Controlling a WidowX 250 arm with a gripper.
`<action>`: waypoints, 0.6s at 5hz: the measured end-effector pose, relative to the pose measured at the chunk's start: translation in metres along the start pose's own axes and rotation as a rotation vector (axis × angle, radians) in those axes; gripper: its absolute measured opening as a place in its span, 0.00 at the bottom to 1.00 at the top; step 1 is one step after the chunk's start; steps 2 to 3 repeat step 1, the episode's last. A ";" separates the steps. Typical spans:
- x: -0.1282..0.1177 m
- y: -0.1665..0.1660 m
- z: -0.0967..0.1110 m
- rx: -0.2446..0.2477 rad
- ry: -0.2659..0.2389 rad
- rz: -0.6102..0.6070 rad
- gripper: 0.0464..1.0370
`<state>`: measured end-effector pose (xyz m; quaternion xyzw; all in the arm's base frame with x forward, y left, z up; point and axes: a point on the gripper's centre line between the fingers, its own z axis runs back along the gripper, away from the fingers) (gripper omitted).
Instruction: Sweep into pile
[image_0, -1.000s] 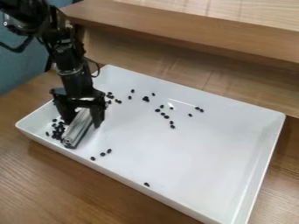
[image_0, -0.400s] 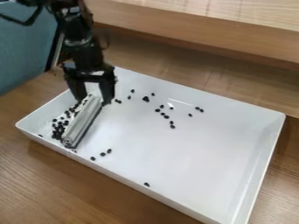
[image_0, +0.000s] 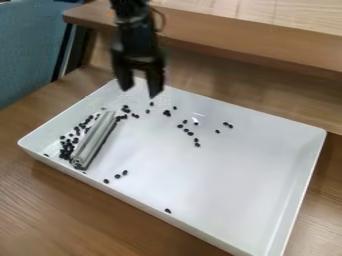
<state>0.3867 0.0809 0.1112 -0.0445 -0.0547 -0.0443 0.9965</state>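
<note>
On the left of the tray (image_0: 230, 187), the silver bar (image_0: 94, 140) slants from near-left to far-right beside clustered dark beans (image_0: 67, 148). Beyond its far end hangs the gripper (image_0: 140, 89), empty and wide; the bar lies nearer and leftward from it.

Lose arm (image_0: 133, 17) past top edge. See gripper (image_0: 140, 92) only blurred, upper left, hiding part of far rim of tray (image_0: 234, 200). Find tray cut off at bottom edge. Cannot count small dark beans (image_0: 66, 145) clumped at left.
</note>
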 end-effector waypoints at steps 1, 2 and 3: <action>0.017 -0.029 -0.002 0.000 0.041 -0.142 0.96; 0.017 -0.029 -0.002 0.000 0.041 -0.142 0.96; 0.017 -0.029 -0.002 0.000 0.041 -0.142 0.96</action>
